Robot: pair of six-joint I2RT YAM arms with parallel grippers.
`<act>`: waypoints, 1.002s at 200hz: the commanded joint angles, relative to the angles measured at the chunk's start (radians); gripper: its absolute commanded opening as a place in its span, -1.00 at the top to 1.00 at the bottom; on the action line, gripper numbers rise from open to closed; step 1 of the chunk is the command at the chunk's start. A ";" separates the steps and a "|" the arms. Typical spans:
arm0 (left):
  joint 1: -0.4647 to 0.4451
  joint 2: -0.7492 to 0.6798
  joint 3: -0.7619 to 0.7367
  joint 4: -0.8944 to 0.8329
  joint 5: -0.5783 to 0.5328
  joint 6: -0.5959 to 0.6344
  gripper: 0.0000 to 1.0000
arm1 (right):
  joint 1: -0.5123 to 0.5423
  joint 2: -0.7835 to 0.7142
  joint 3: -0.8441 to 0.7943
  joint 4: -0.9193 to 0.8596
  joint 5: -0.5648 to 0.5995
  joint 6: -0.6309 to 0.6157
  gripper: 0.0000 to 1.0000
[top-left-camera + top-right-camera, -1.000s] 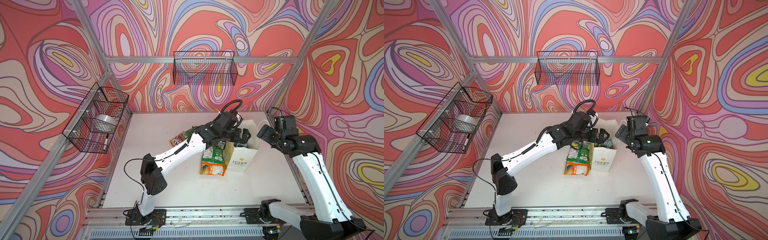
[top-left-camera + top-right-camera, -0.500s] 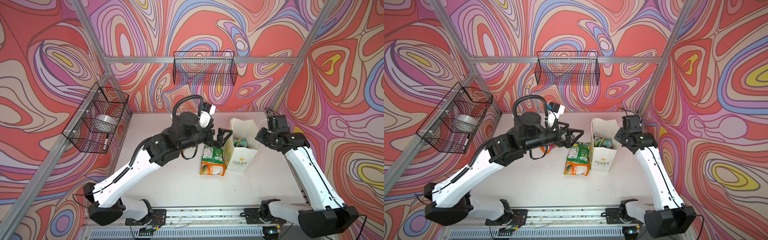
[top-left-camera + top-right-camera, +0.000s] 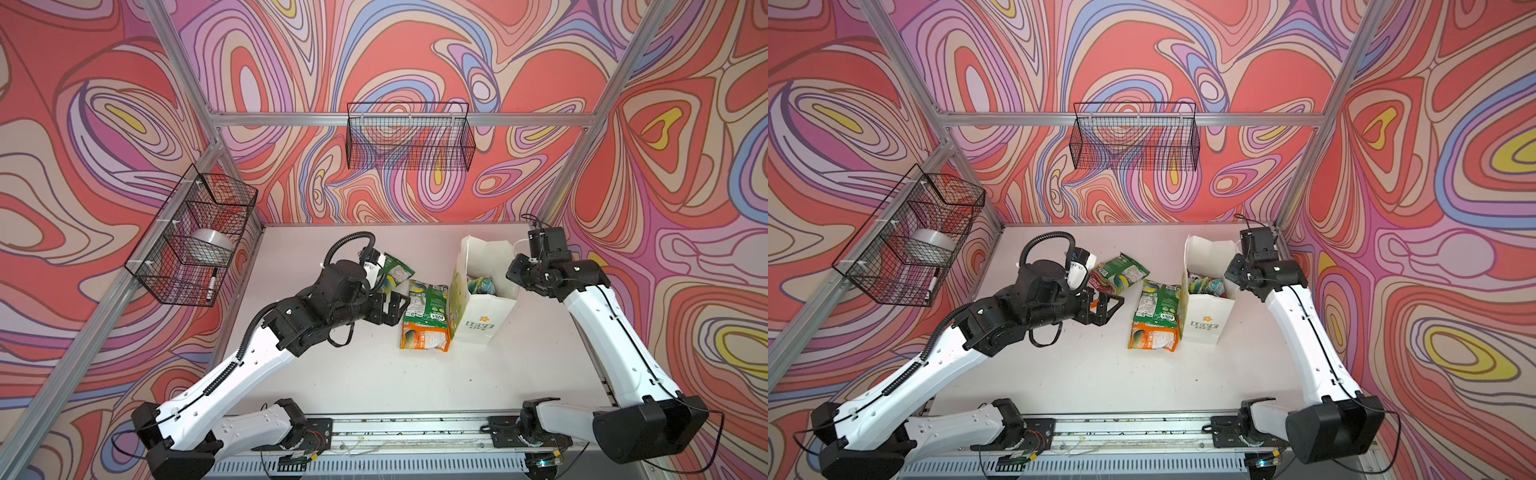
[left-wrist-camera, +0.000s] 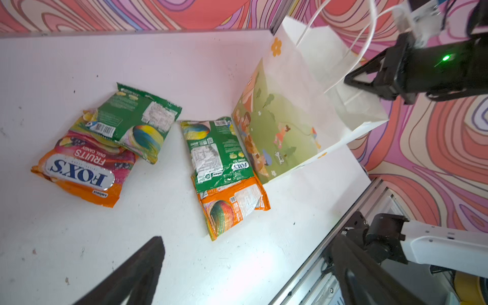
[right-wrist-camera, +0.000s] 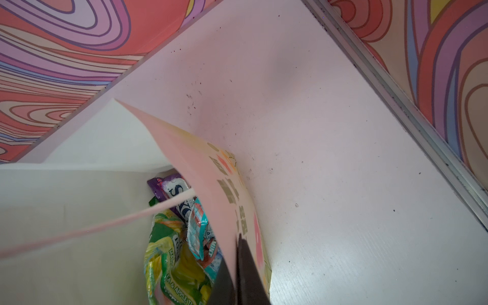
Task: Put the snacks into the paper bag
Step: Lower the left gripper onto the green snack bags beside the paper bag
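Note:
The white paper bag [image 3: 478,316] [image 3: 1204,320] stands open at the right of the table. Inside it lie purple [image 5: 169,187], teal [image 5: 200,232] and green [image 5: 174,264] snacks. My right gripper [image 3: 513,274] [image 5: 236,269] is shut on the bag's right wall [image 5: 211,184], with one finger inside and one outside. Against the bag's left side lie a green packet [image 4: 219,153] and an orange one [image 4: 232,208]. Further left, a green packet [image 4: 132,124] overlaps an orange FOX'S packet [image 4: 81,171]. My left gripper [image 3: 399,309] [image 3: 1111,311] [image 4: 248,243] hangs open and holds nothing, just left of the middle packets.
A black wire basket [image 3: 409,137] hangs on the back wall. Another basket [image 3: 195,237] on the left wall holds a tape roll and a marker. The bag stands close to the right wall and its metal post. An aluminium rail [image 3: 415,424] runs along the front edge.
My left arm has drawn back from the bag's mouth to the left, still open. My right gripper has closed on the bag's right wall.

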 commanded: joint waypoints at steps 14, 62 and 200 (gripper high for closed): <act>0.006 -0.020 -0.124 -0.028 0.101 -0.032 -1.00 | 0.001 0.007 0.010 0.008 -0.038 -0.025 1.00; 0.007 0.060 -0.228 0.067 0.179 -0.073 -0.94 | 0.002 0.037 0.020 0.021 -0.093 -0.040 1.00; 0.054 0.730 -0.015 0.200 0.309 -0.095 -0.74 | 0.008 -0.070 -0.082 0.127 -0.219 -0.107 1.00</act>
